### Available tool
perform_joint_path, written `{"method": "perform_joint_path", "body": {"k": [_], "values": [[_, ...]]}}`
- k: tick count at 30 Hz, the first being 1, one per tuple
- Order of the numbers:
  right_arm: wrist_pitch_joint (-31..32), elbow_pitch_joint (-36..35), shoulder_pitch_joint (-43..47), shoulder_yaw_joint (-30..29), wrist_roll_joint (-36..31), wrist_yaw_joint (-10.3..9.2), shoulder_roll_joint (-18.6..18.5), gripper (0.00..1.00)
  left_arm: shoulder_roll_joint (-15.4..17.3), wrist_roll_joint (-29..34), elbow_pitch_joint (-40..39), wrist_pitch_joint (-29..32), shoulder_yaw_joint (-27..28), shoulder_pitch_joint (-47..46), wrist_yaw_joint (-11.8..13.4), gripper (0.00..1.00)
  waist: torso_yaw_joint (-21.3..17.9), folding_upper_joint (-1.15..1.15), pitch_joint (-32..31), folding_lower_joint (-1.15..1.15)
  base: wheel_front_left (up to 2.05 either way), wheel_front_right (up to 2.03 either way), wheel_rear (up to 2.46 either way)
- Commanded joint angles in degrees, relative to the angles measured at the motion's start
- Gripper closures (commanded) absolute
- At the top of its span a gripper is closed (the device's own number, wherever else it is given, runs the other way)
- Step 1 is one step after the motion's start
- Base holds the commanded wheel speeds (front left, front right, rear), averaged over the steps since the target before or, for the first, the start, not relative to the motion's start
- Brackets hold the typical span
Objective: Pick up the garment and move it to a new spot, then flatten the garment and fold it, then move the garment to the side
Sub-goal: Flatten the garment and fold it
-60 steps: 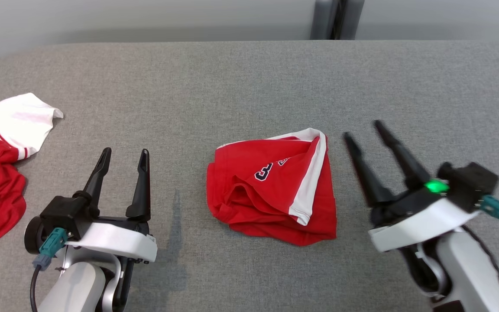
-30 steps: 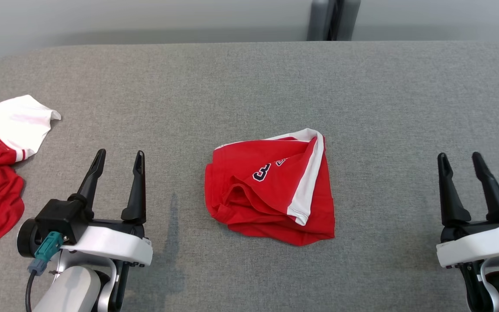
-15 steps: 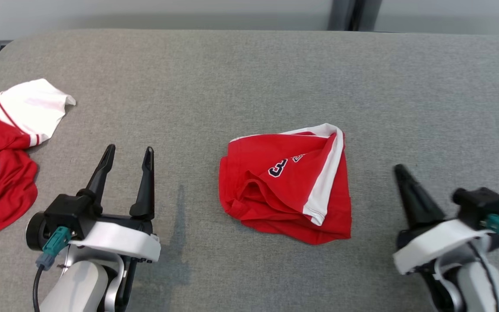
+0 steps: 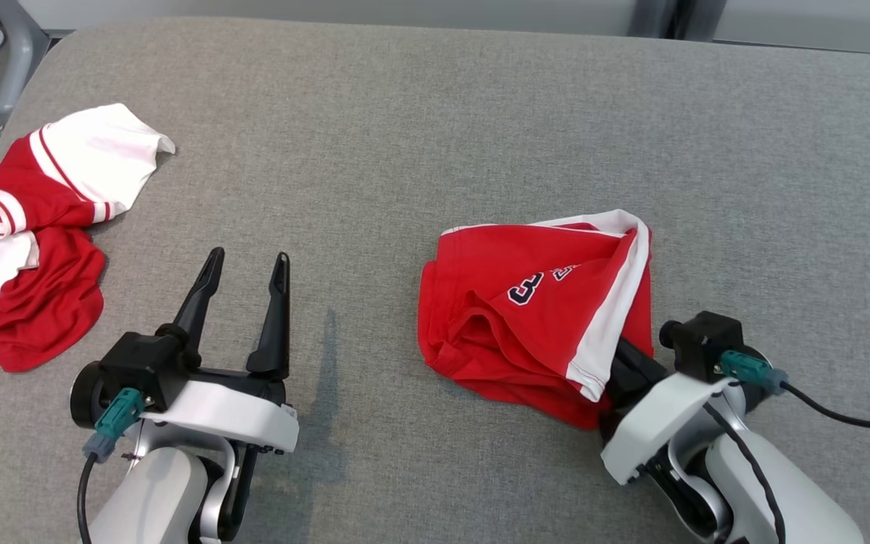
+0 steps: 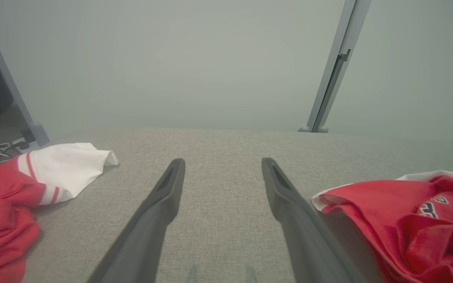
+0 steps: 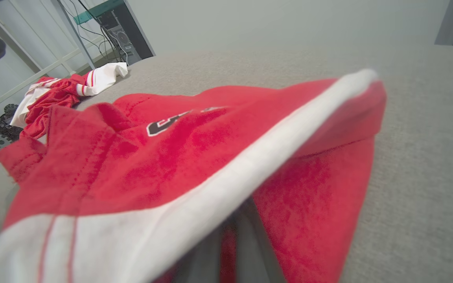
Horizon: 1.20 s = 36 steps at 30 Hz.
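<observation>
Red garment (image 4: 526,317) crumpled on grey surface (image 4: 405,113), right of centre. Right claw (image 4: 626,361) tucked under its near-right edge, closed, pinching cloth. Left claw (image 4: 248,261) spread wide, empty. Red-white heap (image 4: 42,227) far left.

The light is bright, soft and even. A faint shadow (image 4: 320,393) lies on the grey table (image 4: 435,113) just right of the left gripper (image 4: 248,257). Close up, the red garment (image 6: 171,157) shows its stitching.
</observation>
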Motion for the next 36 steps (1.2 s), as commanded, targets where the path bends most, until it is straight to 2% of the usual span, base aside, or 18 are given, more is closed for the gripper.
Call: {"method": "perform_joint_path", "body": {"k": [1, 8, 16, 25, 26, 33, 36], "values": [[-0.63, 0.07, -0.94, 0.34, 0.44, 0.00, -0.55, 1.00, -0.15, 0.38, 0.15, -0.20, 0.07, -1.22, -0.26, 0.00, 0.20, 0.00, 0.16, 0.00, 0.00, 0.00, 0.00], [-0.04, 0.25, -9.36, 5.20, 2.93, 0.00, -2.68, 1.00, -1.32, 0.72, 1.16, -0.48, 0.15, -1.86, -1.22, 0.00, 1.56, 0.00, 1.27, 0.00, 0.00, 0.00, 0.00], [0.37, 6.69, -19.33, 9.20, 6.87, 0.00, -3.29, 1.00, -3.22, 1.51, 2.84, -0.55, -0.65, -3.68, -2.75, 0.00, 4.02, 0.00, 2.40, 0.00, 0.00, 0.00, 0.00], [-4.26, 16.25, -26.53, 14.70, 14.18, 0.00, -3.37, 1.00, -5.49, 2.56, 4.47, -0.55, 0.01, -4.50, -4.31, 0.00, 5.72, 0.00, 3.18, 0.00, 0.00, 0.00, 0.00], [-7.06, 17.16, -26.71, 15.91, 16.64, 0.00, -3.71, 1.00, -5.81, 3.29, 4.60, -0.56, 1.26, -3.54, -4.73, 0.00, 4.96, 0.00, 2.87, 0.00, 0.00, 0.00, 0.00], [-9.44, 14.53, -23.66, 11.79, 16.66, 0.00, -4.59, 1.00, -5.34, 4.50, 3.85, -0.55, 3.55, -2.27, -4.66, 0.00, 2.33, 0.00, 2.07, 0.00, 0.00, 0.00, 0.00], [-9.63, 11.10, -20.72, 6.89, 14.95, 0.00, -5.29, 1.00, -5.05, 5.00, 3.34, -0.56, 4.45, -2.06, -4.63, 0.00, 0.83, 0.00, 1.60, 0.00, 0.00, 0.00, 0.00]]}}
